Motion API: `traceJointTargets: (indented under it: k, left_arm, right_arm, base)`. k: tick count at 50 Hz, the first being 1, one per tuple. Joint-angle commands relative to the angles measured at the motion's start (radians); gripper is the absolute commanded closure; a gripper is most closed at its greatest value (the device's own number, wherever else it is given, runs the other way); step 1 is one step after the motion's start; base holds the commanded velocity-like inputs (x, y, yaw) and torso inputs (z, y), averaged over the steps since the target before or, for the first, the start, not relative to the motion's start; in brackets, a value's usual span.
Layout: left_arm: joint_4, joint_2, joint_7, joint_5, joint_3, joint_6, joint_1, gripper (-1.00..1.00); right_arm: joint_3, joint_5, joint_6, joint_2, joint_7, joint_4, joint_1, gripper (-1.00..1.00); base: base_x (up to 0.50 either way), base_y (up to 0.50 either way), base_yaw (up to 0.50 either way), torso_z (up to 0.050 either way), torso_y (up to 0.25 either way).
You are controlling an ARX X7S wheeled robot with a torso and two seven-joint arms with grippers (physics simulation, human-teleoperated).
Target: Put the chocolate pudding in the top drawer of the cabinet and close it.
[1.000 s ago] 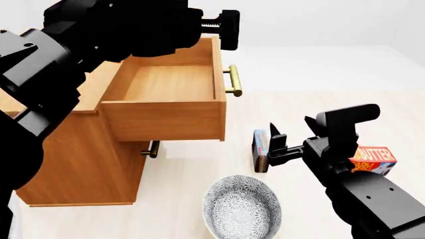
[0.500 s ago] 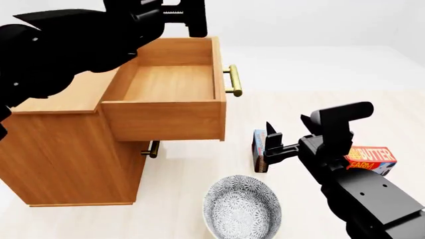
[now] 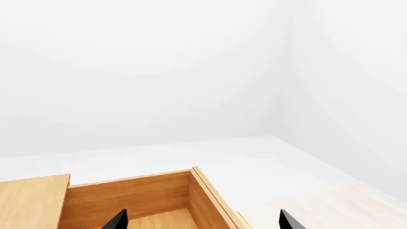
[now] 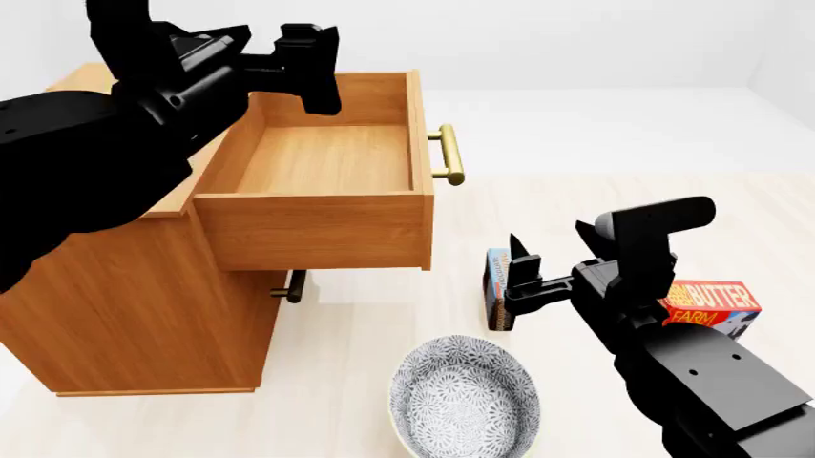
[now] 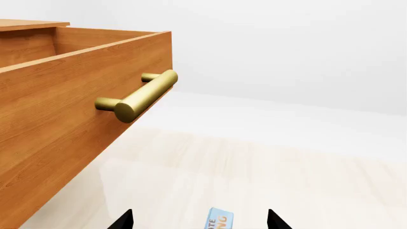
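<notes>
The chocolate pudding [image 4: 498, 282] stands on edge on the floor to the right of the cabinet [image 4: 140, 286]; its blue top shows in the right wrist view [image 5: 220, 221]. My right gripper [image 4: 516, 284] is open with a finger on either side of the carton, and it shows the same way in the right wrist view [image 5: 200, 223]. The top drawer [image 4: 319, 229] is pulled out and empty, with its brass handle [image 4: 448, 154] at the front. My left gripper [image 4: 316, 67] is open and empty above the back of the drawer. In the left wrist view [image 3: 203, 225] it hangs over the drawer [image 3: 146, 198].
A patterned bowl [image 4: 465, 401] sits on the floor in front of the pudding. An orange-red butter box [image 4: 711, 305] lies behind my right arm. The lower drawer's small brass handle [image 4: 293, 284] shows under the open drawer.
My left arm has swung left, from above the drawer's back right corner to above its back left. The right gripper has hardly moved.
</notes>
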Motion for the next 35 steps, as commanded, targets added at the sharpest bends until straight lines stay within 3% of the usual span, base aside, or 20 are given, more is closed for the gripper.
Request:
traceJointTargets:
  k: [1,16,35]
  left_arm:
    - [0.201,-0.151,-0.049,0.040,-0.017,0.076,0.061,-1.00]
    - [0.411,-0.318,-0.079,0.093,-0.038,0.160,0.117,-1.00]
    - [0.674,-0.566,-0.116,0.324,0.021,0.425,0.342,-1.00]
  right_arm:
    - [0.002,0.006,-0.002,0.000,0.003,-0.004,-0.005,-1.00]
    - [0.008,0.010,-0.013,0.000,0.007,-0.001,-0.014,-1.00]
    - [0.011,0.009,-0.032,-0.002,0.006,0.019,-0.015,-1.00]
  base:
    - [0.00,0.00,0.00,0.000,0.000]
    - [0.00,0.00,0.00,0.000,0.000]
    - [0.00,0.00,0.00,0.000,0.000]
